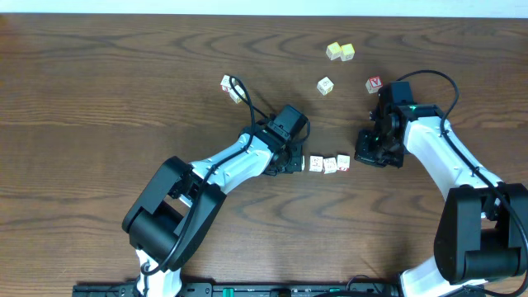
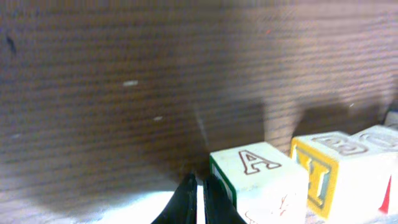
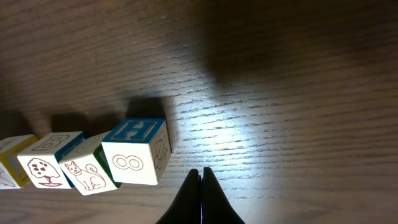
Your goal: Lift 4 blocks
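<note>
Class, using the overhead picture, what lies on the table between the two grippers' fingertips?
A short row of blocks lies between the left gripper and right gripper, clearest in the overhead view.

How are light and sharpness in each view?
Overhead: even light, sharp, blocks tiny. Left wrist: soft, grainy, a pale patch on the table at the bottom, shadows behind the blocks. Right wrist: sharp wood grain, bright glare right of the blocks, dark shadow at the top.

row of blocks [image 1: 330, 164]: side by side, touching, between left gripper [image 2: 198, 200] and right gripper [image 3: 200, 190] | lone block [image 1: 326, 85]: behind row | cube pair [image 1: 334, 51]: farther back
</note>
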Tool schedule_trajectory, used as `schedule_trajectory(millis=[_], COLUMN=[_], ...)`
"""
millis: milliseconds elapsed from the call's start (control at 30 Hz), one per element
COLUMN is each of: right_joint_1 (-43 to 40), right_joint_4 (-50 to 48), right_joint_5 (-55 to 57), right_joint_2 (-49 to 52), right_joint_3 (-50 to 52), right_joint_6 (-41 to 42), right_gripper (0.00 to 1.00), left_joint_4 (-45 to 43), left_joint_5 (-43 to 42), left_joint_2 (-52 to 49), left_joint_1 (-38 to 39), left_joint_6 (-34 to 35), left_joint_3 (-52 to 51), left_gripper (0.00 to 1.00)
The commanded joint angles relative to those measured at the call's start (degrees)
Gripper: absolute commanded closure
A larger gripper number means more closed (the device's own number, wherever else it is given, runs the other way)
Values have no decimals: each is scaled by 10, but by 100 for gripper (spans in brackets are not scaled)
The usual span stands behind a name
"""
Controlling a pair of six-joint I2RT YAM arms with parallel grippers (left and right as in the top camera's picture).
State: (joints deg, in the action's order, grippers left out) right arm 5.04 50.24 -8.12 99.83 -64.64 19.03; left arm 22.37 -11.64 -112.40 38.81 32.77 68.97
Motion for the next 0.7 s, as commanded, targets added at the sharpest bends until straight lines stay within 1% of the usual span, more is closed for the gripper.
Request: schedule_trajectory(millis=[0,167,667], right_joint_1=[-1,-1,-1], right_joint_4=[0,0,5], right_joint_5=[-3,-3,-3], right_joint_2=[-3,-3,-3], right_joint_3=[3,3,3], right_joint_6=[-2,-2,-2], right_gripper=[99,99,99], left_joint_4=[-5,-26,-35], left_joint_5=[5,5,4], left_joint_2=[-11,-11,-11], left_joint_1=[2,2,8], left_joint_6=[8,10,36], left_joint_3=[-5,-5,-5], left_gripper=[93,93,92])
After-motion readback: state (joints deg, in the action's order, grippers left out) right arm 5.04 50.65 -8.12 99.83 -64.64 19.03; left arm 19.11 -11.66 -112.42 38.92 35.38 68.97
